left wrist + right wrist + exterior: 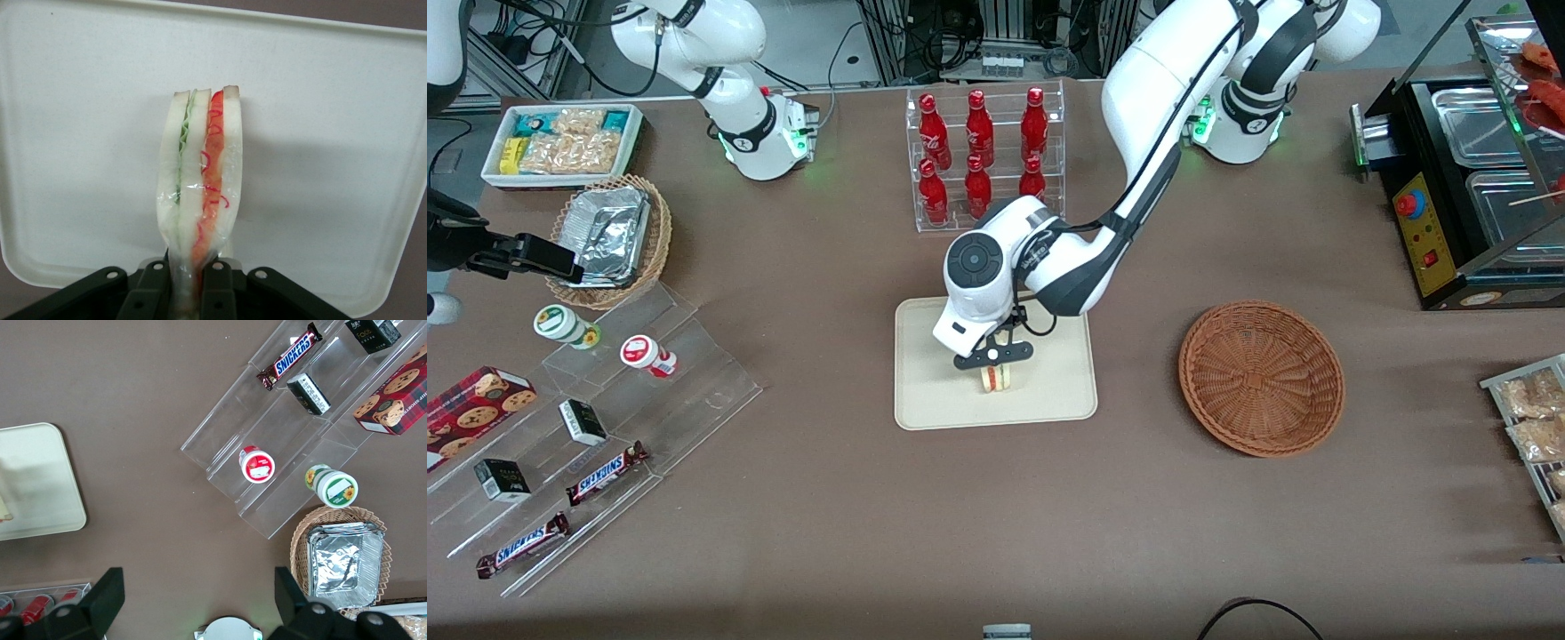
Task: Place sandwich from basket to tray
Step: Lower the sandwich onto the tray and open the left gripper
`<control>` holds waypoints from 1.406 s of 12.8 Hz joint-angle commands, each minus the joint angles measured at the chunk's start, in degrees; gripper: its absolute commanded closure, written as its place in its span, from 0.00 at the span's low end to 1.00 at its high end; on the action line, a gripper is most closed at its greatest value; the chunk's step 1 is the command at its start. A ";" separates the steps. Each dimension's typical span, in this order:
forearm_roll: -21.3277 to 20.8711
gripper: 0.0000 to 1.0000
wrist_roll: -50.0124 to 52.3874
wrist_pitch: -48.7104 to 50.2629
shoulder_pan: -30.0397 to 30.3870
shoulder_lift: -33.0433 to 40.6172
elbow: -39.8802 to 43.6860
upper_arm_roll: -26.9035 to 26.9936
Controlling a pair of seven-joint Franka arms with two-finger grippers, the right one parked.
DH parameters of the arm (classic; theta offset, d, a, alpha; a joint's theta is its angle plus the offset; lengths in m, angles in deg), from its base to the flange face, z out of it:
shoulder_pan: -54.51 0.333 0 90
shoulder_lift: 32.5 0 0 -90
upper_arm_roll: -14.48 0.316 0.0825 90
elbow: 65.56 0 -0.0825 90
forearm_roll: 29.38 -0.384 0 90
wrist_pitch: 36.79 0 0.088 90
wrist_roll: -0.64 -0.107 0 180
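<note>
Front view
Gripper [993, 359]: low over the tray [925, 391], pointing down, fingers pinched on the sandwich.
Sandwich [996, 378]: standing on edge between the fingers, over the middle of the tray; contact with the tray surface cannot be told.
Basket [1261, 377]: reddish-brown wicker, on the table toward the working arm's end, well apart from the tray, nothing in it.
Bottle rack [983, 156]: clear shelves of red bottles, farther from the camera than the tray.

Left wrist view
Gripper [190, 283]: black fingers [219, 287] clamped narrow on the wrapped sandwich [200, 193].
Sandwich: pale bread, green layer one side, red-orange the other, clear wrap around it.
Tray [333, 133]: cream, rim and rounded corners in sight, under the sandwich.

Right wrist view
Tray [40, 487]: two rounded corners showing.
Foil trays [345, 561]: in a tan wicker basket.
</note>
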 commanded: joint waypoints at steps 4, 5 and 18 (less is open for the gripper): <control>-0.72 1.00 4.03 -0.78 -1.04 -2.45 2.58 0.96; -0.72 0.83 4.03 -0.86 -1.04 -2.80 2.58 1.04; -0.81 0.00 -4.21 8.43 2.38 7.29 2.75 1.22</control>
